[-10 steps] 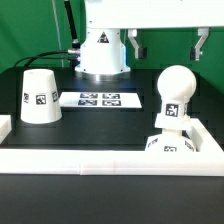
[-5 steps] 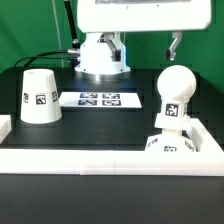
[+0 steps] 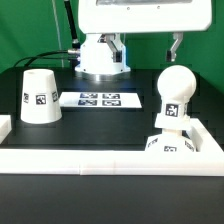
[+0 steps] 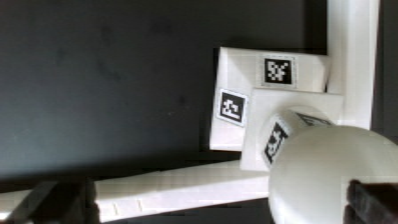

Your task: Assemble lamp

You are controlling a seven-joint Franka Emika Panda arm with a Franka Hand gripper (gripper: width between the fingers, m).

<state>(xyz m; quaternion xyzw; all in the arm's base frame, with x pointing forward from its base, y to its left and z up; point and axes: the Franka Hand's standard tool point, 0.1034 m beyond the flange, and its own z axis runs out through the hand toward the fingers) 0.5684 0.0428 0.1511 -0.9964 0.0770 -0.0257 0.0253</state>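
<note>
The bulb (image 3: 174, 97) stands upright on the square base (image 3: 172, 144) at the near right of the black counter (image 3: 100, 125), its ball top uppermost; in the wrist view the ball (image 4: 342, 173) hides much of the base (image 4: 258, 95). The shade (image 3: 38, 96) sits wide end down at the far left, well apart. Between them lies the marker board (image 3: 100, 99). The gripper (image 3: 174, 45) hangs above the bulb, clear of it; the jaws are apart.

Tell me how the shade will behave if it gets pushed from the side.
The shade stands on its wide end, narrow end up, so it probably slides rather than tips. It looks like hollow white plastic, likely light and stiff. If knocked over, its tapered wall would probably roll in a curve.
</note>
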